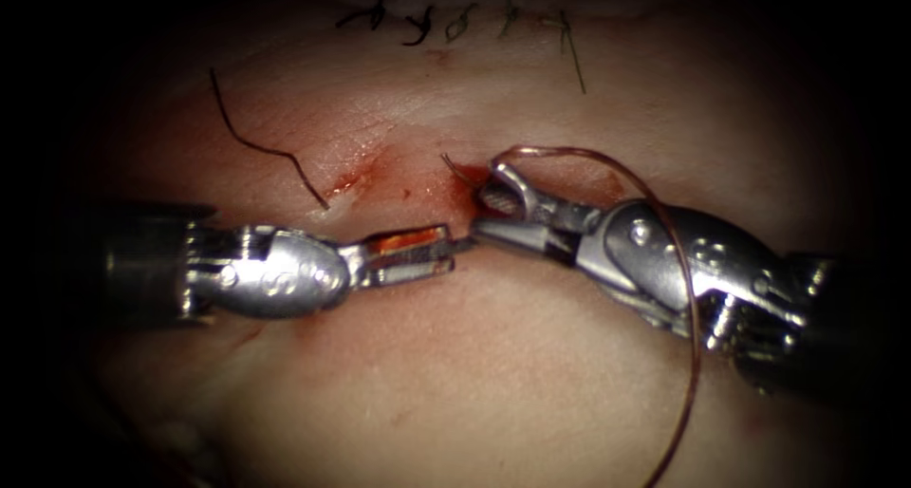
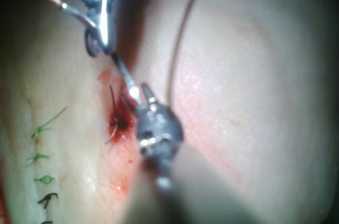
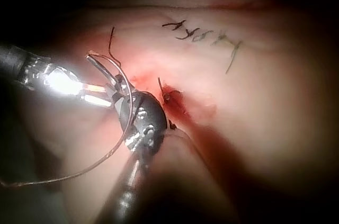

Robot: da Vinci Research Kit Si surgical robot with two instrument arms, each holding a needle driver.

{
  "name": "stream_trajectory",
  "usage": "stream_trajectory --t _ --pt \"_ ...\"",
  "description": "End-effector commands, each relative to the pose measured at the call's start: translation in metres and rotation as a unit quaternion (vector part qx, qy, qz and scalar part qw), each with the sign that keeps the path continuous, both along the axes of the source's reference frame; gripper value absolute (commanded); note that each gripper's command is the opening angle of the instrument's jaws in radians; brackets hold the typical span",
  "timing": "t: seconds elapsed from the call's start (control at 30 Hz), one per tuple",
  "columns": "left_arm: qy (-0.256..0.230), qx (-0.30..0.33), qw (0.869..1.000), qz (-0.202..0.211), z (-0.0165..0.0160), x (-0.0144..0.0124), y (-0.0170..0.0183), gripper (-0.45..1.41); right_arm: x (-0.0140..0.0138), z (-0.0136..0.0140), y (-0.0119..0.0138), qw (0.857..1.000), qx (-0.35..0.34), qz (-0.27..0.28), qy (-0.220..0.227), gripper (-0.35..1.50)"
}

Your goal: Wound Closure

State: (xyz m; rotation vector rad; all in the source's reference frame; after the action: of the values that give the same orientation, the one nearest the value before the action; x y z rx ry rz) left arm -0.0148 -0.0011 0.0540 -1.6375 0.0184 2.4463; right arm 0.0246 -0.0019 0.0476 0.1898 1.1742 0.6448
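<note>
Background: pale pork tissue [image 1: 493, 355] lies under everything we see, dark toward the edges.
Cut: one cut [image 1: 380, 175] runs across the middle of the tissue, with red fluid [image 1: 418, 189] pooled on and around it.
Left claw: we see the left claw [image 1: 454, 251] spread a little with the needle's end between its jaws. Its shaft lies almost level and its tip points right, just below the cut.
Right claw: the right claw [image 1: 482, 213] pinches the needle [image 1: 508, 175] near one end of its curve, as far as we can make out. It points left and slightly up, so the two tips nearly meet.
Needle: one, clear of the tissue, just right of the cut. Its short arc curls up from the right claw and bends back toward the cut.
Thread: one coppery thread [image 1: 683, 289] starts by the needle, arches over the right tool and drops down across its wrist.
Loose ends: one long dark cut end [image 1: 261, 146] lies on the tissue left of the cut, and one short tail [image 1: 455, 168] stands at the cut's right end.
Finished stitches: we count about five knots [image 1: 455, 21] in a row along the far edge.
</note>
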Motion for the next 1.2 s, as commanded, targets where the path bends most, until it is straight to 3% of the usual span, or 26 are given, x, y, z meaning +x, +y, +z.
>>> stream_trajectory --t 0.03,0.1,0.23,0.4,0.57,0.77,0.9,1.2 --pt "-0.001 0.004 1.0 0.007 0.0003 -0.0002 0.0001 0.44 0.0003 0.0011 -0.0004 1.0 0.002 -0.026 0.007 -0.35" --pt "0.003 0.025 1.0 0.016 -0.0002 0.0002 0.0006 0.46 0.0001 0.0013 -0.0005 0.999 -0.006 -0.043 0.017 -0.35" --pt "0.024 0.093 0.993 0.073 -0.0017 0.0016 0.0023 0.49 -0.0004 0.0015 -0.0006 0.995 -0.021 -0.092 0.042 -0.35" --pt "0.026 0.194 0.978 0.073 -0.0025 0.0026 0.0039 0.76 -0.0003 0.0016 -0.0004 0.983 -0.05 -0.16 0.067 -0.35" --pt "0.009 0.288 0.953 0.095 -0.0027 0.0025 0.004 0.74 -0.0001 0.0016 -0.0005 0.972 -0.104 -0.206 0.05 -0.35" --pt "0.067 0.361 0.925 0.098 -0.0021 0.0019 0.0032 0.68 0.0004 0.0016 -0.0003 0.958 -0.154 -0.241 0.035 -0.35" --pt "0.071 0.379 0.918 0.089 -0.0014 0.0009 0.0031 0.69 0.0009 0.0014 -0.0002 0.947 -0.186 -0.26 0.031 -0.35" --pt "0.068 0.381 0.917 0.097 0.0003 -0.0022 0.0026 0.79 0.0034 0.0006 -0.0008 0.934 -0.211 -0.285 0.05 -0.35"
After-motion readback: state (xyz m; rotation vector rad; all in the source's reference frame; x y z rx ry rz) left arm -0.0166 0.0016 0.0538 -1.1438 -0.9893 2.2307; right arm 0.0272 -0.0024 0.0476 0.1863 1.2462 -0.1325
